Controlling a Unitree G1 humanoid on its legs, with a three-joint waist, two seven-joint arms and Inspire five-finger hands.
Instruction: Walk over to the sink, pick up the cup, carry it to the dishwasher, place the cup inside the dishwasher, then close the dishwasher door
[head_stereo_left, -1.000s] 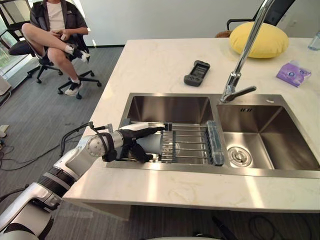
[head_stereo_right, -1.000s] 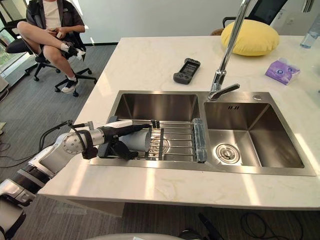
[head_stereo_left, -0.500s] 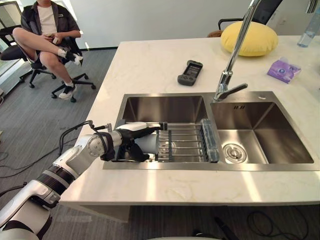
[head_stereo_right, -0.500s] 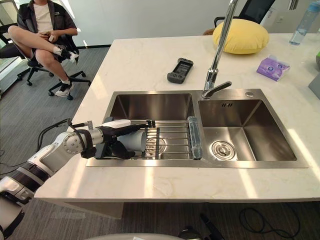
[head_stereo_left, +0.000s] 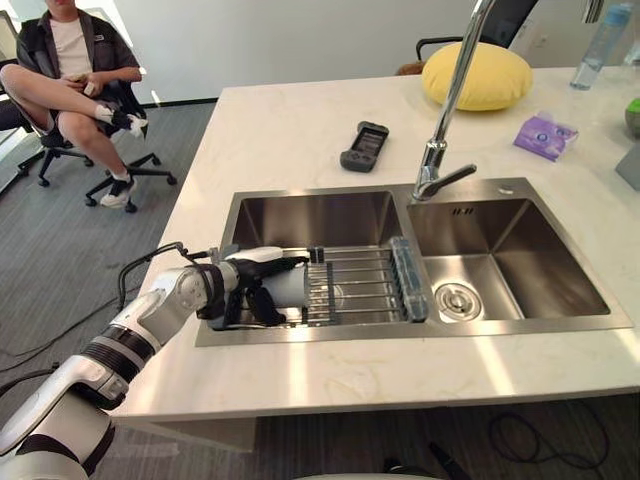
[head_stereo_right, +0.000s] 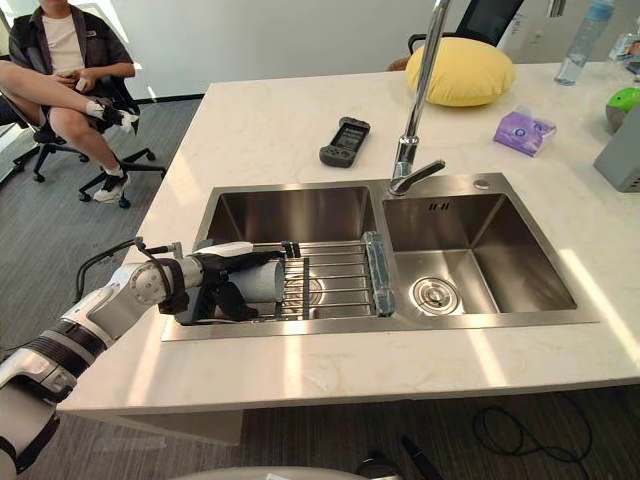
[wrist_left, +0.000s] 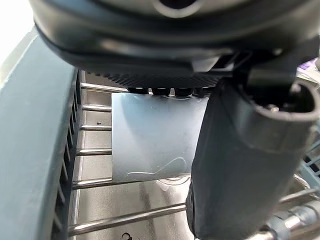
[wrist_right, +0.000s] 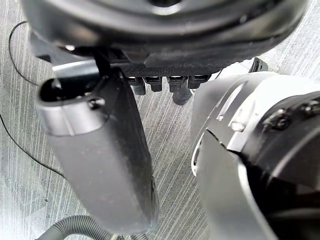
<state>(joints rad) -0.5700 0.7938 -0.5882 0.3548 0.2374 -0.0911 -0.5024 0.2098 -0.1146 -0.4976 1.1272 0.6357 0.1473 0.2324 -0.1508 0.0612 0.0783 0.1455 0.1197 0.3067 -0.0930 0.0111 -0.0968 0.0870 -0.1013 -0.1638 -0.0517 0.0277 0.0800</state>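
- Left hand (head_stereo_left: 243, 292) open round the cup (head_stereo_left: 292, 284) — it lies sideways on the wire rack (head_stereo_left: 365, 285) in the sink's (head_stereo_left: 320, 215) left basin.
- Pale stone counter (head_stereo_left: 280, 130) surrounds the sink; a black remote (head_stereo_left: 364, 146) and a yellow cushion (head_stereo_left: 477, 76) lie behind it.
- Person (head_stereo_left: 70, 50) seated far left of the sink — grey carpet (head_stereo_left: 70, 250) below.
- Right hand (wrist_right: 100, 150) hangs above carpet, fingers relaxed.

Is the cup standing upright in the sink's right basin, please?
No, the cup lies on its side on the wire rack over the left basin, with the left hand open round it.
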